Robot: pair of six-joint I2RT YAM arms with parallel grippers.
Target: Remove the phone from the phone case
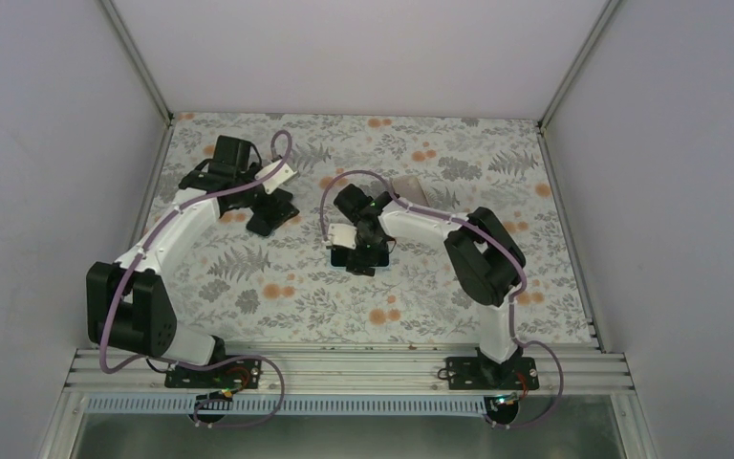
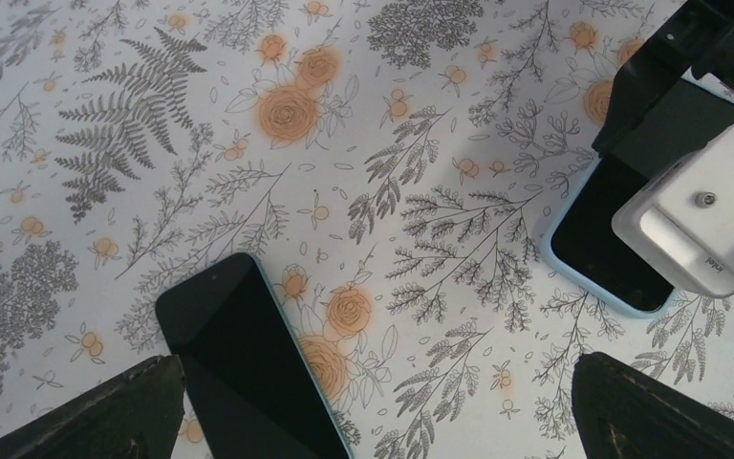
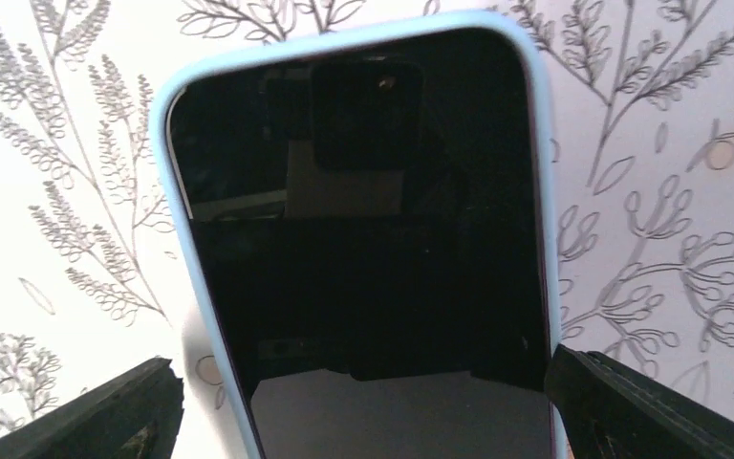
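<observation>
A phone with a glossy black screen sits in a light-blue case (image 3: 177, 239) flat on the floral table. It fills the right wrist view and shows at the right of the left wrist view (image 2: 600, 256). My right gripper (image 3: 358, 411) is open just above it, a finger on each side of the case; its right finger is at the case's edge. A second dark phone with a thin bluish edge (image 2: 248, 368) lies flat by the left finger of my left gripper (image 2: 373, 421), which is open and empty. In the top view the left gripper (image 1: 269, 208) and right gripper (image 1: 363, 256) are mid-table.
A tan flat object (image 1: 407, 184) lies behind the right arm. The floral tabletop (image 1: 277, 287) is walled at the back and both sides. The right wrist's white camera mount (image 2: 717, 220) hangs over the cased phone in the left wrist view.
</observation>
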